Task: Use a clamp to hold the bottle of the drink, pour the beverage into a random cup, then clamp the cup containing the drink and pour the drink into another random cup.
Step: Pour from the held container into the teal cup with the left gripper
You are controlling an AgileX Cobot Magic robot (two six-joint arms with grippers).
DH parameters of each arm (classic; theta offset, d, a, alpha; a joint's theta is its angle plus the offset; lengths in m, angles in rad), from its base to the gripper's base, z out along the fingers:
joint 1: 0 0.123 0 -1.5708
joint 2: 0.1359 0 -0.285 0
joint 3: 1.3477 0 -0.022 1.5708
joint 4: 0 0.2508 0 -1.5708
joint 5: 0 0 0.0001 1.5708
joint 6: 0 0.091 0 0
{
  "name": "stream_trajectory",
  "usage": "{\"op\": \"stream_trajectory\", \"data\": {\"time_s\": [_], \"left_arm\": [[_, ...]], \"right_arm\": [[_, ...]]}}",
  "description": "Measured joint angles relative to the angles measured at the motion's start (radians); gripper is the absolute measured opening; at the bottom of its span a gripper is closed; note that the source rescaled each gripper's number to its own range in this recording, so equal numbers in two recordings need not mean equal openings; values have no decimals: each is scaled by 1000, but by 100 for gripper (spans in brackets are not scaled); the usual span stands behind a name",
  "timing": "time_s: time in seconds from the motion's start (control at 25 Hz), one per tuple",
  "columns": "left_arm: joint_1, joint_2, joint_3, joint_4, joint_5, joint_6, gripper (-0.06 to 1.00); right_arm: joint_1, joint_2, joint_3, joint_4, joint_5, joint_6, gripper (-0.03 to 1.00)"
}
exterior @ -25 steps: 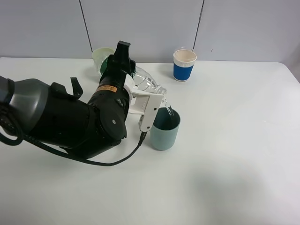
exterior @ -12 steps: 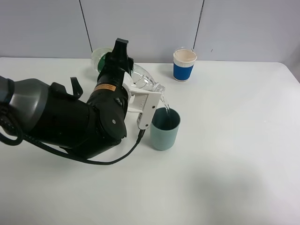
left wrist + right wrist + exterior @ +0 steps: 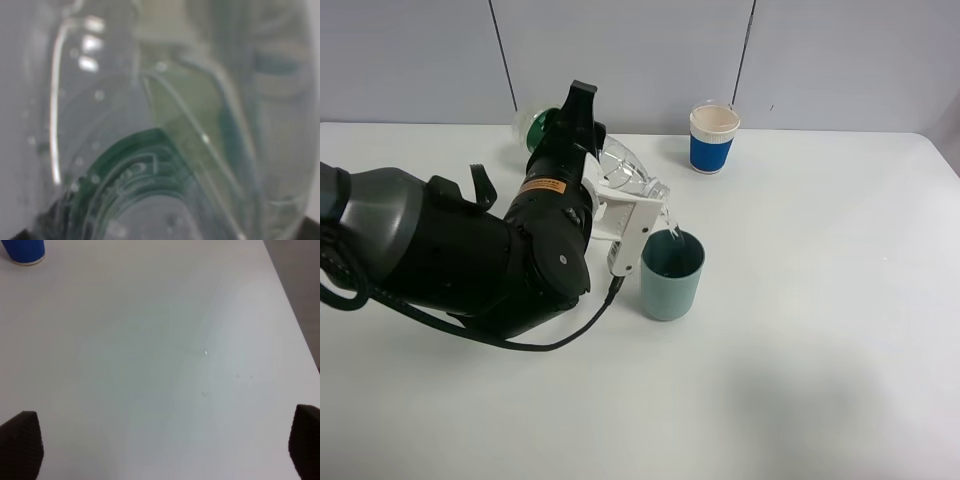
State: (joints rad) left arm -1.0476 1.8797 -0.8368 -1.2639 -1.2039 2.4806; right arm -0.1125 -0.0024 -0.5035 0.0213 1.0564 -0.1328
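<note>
The left arm (image 3: 450, 255) lies low across the left side of the white table (image 3: 820, 330), its dark body reaching in towards the middle and its wrist rolled so that the white jaws of the left gripper (image 3: 632, 215) stand on edge. The gripper is clamped on a clear plastic bottle (image 3: 628, 172), held tilted with its mouth down and just above the rim of the teal cup (image 3: 672, 278). A thin stream of clear liquid (image 3: 672, 226) runs from the mouth into that cup. The teal cup stands upright near the table's middle, close beside the gripper's lower finger; contact between them cannot be determined. In the left wrist view the bottle (image 3: 160, 125) fills the frame, blurred, with a green band showing through the clear plastic (the fingers themselves are not distinguishable there). A blue cup (image 3: 713, 140) with a white rim stands upright near the far edge of the table, well apart from the teal cup. The right gripper (image 3: 162, 440) hangs above bare table with its jaws spread wide and nothing between them; the blue cup (image 3: 22, 252) shows at a corner of its wrist view, well away from its dark fingertips (image 3: 22, 445).
</note>
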Motion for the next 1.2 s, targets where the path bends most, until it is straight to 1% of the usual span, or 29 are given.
{"op": "stream_trajectory", "data": {"time_s": [0.4,0.84,1.2], "left_arm": [[0,0,1,22,0,10,0],[0,0,1,99,0,10,0],[0,0,1,121,0,38,0]], "right_arm": [[0,0,0,0,0,0,100],[0,0,0,0,0,0,100],[0,0,0,0,0,0,100]]}}
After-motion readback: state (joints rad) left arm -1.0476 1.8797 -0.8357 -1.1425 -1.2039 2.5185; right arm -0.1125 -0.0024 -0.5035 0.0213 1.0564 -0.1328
